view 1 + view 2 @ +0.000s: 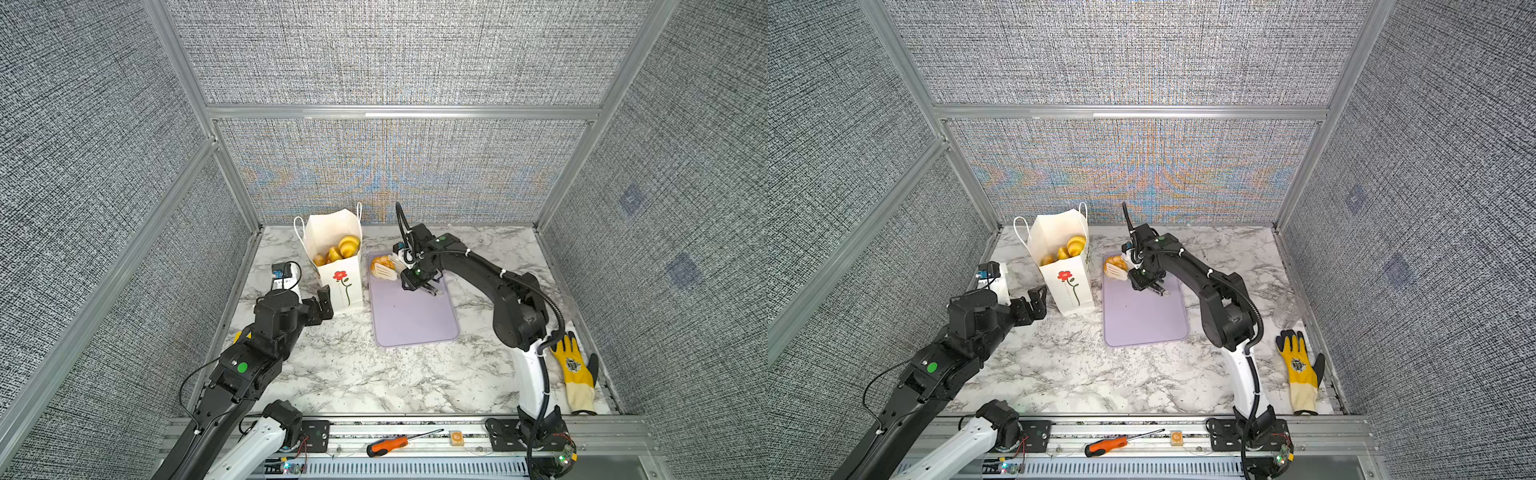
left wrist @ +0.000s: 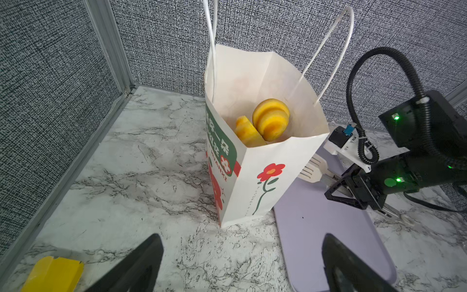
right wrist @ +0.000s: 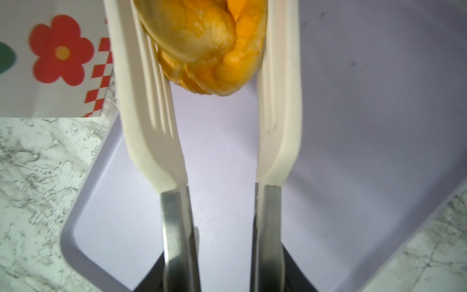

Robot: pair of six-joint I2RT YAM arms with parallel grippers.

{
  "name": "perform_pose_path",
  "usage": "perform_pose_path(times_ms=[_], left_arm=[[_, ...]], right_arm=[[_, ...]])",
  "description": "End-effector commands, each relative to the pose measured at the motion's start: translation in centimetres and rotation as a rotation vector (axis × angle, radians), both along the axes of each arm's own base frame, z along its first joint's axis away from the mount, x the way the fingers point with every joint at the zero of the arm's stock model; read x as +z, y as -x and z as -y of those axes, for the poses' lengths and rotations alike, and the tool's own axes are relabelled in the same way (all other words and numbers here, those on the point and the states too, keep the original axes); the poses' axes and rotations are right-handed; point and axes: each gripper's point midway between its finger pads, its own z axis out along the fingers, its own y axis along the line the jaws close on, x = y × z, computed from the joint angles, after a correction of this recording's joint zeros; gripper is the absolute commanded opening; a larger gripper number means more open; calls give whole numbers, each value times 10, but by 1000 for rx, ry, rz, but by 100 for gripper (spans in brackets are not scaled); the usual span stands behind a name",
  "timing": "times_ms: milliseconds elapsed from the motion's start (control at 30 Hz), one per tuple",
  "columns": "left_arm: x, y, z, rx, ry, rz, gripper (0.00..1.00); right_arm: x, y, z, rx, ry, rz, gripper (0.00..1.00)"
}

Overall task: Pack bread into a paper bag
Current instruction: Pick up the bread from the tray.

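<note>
You looked nearly done: bread [image 1: 348,245] lay in the bag [image 1: 338,286] at centre frame, the tray [image 1: 411,320] was otherwise bare, your right pincer [image 1: 417,283] squeezed tongs [image 1: 392,268] shut on one last roll [image 1: 379,264] just right of the bag, and your left pincer [image 1: 325,305] gaped empty.

I've the bag [image 1: 334,266] standing just left of the tray [image 1: 415,324], bread [image 1: 348,246] in it. At the tray's far left corner, a roll [image 1: 379,262] sits between the tongs [image 1: 391,271] in my right gripper [image 1: 406,275]. My left gripper [image 1: 325,303] is before the bag, the glove [image 1: 575,370] far right
</note>
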Motion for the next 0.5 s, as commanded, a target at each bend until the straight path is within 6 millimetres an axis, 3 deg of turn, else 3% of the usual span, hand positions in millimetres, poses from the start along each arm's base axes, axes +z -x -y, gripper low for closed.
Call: perform_pose_path(times_ms=[0,467], left_arm=[[-1,0,-2,9,-1,-5,99],[0,-3,0,6,-2,-2,99]], right_arm=[[16,2,-4,1,-52,23,45],[68,33,13,-18,-136,84,45]])
